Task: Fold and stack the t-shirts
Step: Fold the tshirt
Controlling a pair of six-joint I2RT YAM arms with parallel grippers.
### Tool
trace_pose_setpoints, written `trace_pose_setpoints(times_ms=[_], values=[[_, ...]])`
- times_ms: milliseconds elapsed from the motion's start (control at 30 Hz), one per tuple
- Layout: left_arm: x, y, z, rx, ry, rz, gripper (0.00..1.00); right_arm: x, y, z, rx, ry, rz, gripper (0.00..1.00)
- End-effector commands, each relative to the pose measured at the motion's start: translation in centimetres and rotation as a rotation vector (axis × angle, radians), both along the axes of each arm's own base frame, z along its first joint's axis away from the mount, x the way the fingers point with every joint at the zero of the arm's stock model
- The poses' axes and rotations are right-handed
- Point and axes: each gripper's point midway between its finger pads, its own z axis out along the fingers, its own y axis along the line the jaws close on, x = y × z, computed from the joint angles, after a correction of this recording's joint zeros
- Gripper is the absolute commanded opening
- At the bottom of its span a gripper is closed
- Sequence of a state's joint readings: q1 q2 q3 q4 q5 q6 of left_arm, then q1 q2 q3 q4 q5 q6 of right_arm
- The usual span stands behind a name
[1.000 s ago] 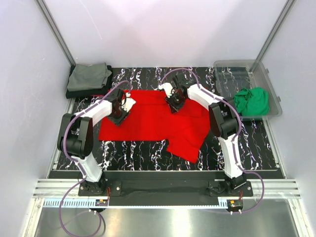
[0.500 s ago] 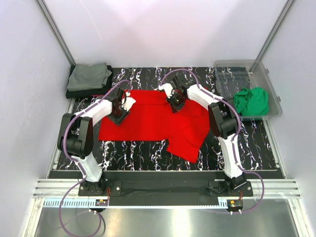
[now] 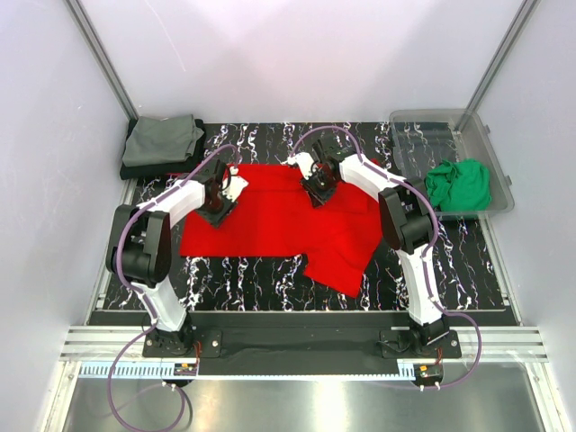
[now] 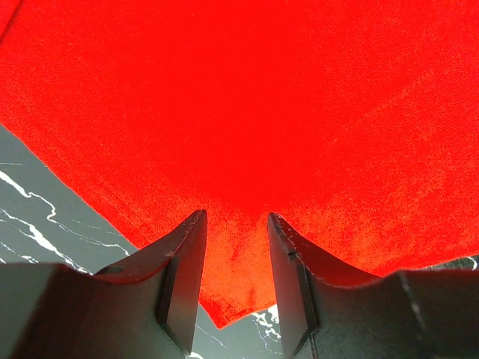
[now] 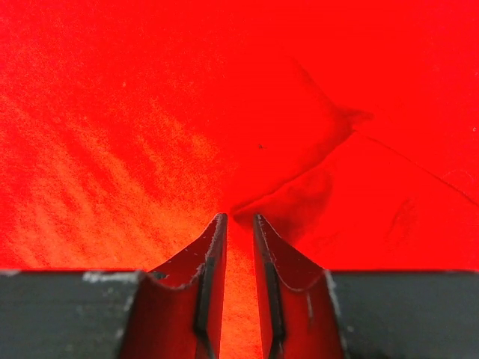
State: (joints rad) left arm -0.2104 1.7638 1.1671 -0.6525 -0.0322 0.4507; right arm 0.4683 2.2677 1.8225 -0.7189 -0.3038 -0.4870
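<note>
The left arm (image 3: pixel 171 209) and right arm (image 3: pixel 373 175) reached forward, wrists tipped down. The left gripper (image 4: pixel 233 224) stood parted; the right gripper (image 5: pixel 238 221) showed only a narrow slit.

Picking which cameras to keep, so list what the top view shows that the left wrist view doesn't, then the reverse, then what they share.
Top only: the right gripper, a grey shirt lying on a dark one at the far left, a green shirt in a clear bin, and the red shirt's full outline.
Left wrist only: a close-up of the left gripper, its fingers standing apart over a corner of the red shirt's edge.
Both: the red shirt, the left gripper and the marbled table.
</note>
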Motion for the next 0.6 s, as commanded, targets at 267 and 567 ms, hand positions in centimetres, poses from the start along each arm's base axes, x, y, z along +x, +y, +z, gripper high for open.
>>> trace_pose_setpoints(times_ms=[267,567], values=[[1.8,-0.6,1.0,-0.034,-0.045,0.01,0.43,0.5,0.7,1.4,0.0,-0.049,0.004,0.23],[1.9,-0.6,0.9,-0.033,-0.039,0.009,0.43,0.4,0.3,0.6,-0.042,-0.06,0.014,0.11]])
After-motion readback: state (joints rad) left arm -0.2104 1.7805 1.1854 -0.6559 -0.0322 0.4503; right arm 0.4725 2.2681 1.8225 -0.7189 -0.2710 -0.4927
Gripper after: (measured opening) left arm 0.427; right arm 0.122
